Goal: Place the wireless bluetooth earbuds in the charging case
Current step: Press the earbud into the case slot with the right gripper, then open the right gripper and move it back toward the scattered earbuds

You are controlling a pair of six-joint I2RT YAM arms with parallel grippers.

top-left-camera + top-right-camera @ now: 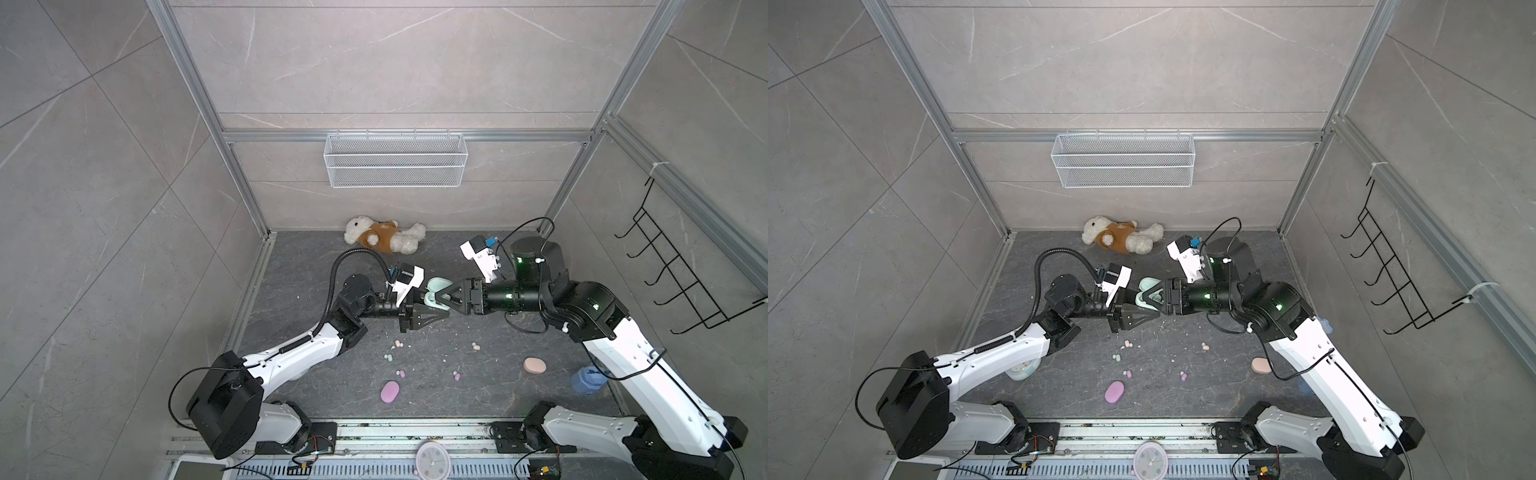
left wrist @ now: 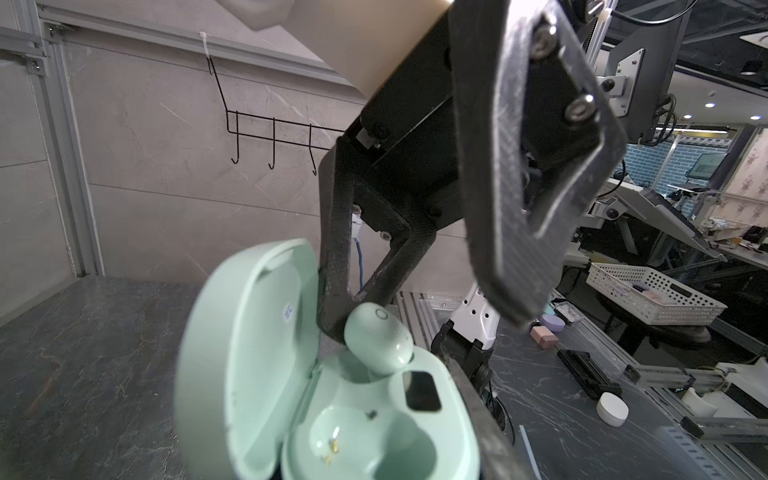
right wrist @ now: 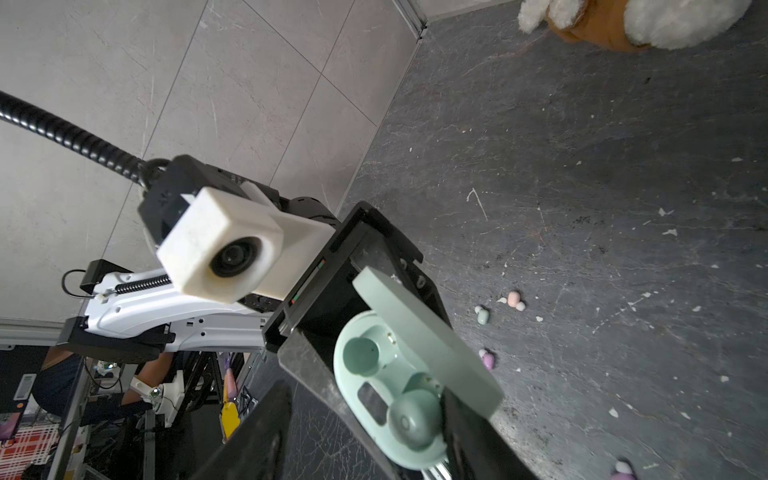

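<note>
Bud [image 2: 378,345] sits in the open green case [image 2: 249,353]; left gripper [image 1: 433,306] pinches the case, right gripper [image 2: 424,320] is spread wide by the case.

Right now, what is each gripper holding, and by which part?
Left gripper clamps the open mint case by its base. Right gripper is open, holding nothing.

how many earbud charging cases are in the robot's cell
3. The open mint case is held in the left gripper at centre; the lilac case lies near the front edge; the peach case lies farther right. Others may be hidden from view.
</note>
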